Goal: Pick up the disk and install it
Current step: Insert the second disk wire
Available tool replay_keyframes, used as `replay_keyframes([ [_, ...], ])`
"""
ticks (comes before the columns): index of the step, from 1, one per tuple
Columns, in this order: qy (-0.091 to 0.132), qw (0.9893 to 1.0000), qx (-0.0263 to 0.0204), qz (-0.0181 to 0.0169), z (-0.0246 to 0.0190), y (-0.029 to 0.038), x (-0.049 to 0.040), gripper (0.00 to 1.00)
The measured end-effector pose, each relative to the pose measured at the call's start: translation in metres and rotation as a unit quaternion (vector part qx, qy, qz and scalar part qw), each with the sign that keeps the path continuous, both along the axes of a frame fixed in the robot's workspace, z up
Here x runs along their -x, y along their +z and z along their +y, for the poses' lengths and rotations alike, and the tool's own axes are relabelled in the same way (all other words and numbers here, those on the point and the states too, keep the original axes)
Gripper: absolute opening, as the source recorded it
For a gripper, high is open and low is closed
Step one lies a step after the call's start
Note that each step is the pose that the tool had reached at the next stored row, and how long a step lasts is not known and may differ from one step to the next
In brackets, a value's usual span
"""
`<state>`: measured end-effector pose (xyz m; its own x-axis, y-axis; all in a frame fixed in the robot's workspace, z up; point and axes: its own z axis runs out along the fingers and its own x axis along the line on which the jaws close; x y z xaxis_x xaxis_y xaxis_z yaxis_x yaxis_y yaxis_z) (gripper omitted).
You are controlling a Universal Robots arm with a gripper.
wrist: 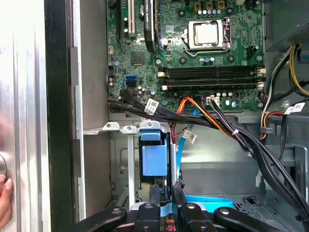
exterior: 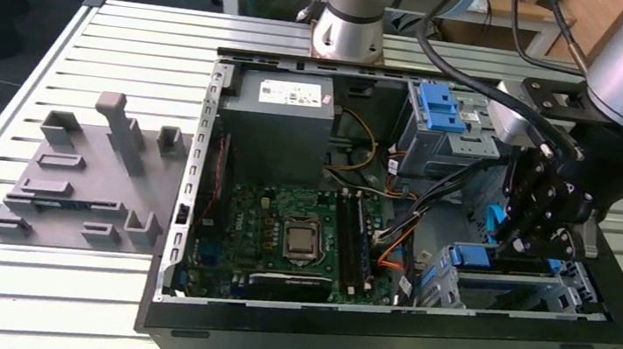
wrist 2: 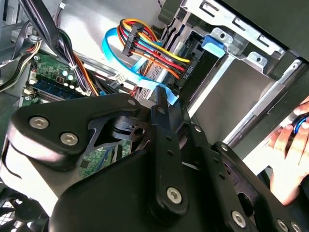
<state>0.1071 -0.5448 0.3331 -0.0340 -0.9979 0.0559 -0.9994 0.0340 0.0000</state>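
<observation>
In the first wrist view the disk [wrist: 154,159] shows edge-on as a blue plastic block standing upright in a slot of the metal drive cage [wrist: 120,128]. My gripper [wrist: 165,195] sits right over it, its two black fingers close together at the light-blue cable by the disk's end. A sliver of the same blue edge [wrist 2: 164,94] sticks out beyond the fingertips in the second wrist view. From the exterior view, the gripper [exterior: 529,245] reaches down into the cage [exterior: 562,295] at the near right corner of the open computer case. The disk's metal faces are hidden.
Black, orange and blue cables [wrist: 217,125] cross just beside the cage. The motherboard [exterior: 294,225] and a grey metal box [exterior: 276,118] fill the case's left part. A grey holder [exterior: 88,176] lies on the table. A person's hand [wrist 2: 289,145] rests outside the case wall.
</observation>
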Motion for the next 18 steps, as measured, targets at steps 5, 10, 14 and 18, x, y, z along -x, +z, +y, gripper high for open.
replay_keyframes([
  [5,0.0,1.0,-0.0005,0.0002,-0.0001,-0.0006,-0.0029,0.25],
  [10,0.0,1.0,-0.0009,0.0002,-0.0014,-0.002,-0.0038,0.25],
  [14,0.0,1.0,-0.0044,0.0002,-0.0019,-0.0019,-0.0038,0.25],
  [18,0.0,1.0,-0.0049,0.0002,-0.002,-0.0015,-0.0038,0.25],
])
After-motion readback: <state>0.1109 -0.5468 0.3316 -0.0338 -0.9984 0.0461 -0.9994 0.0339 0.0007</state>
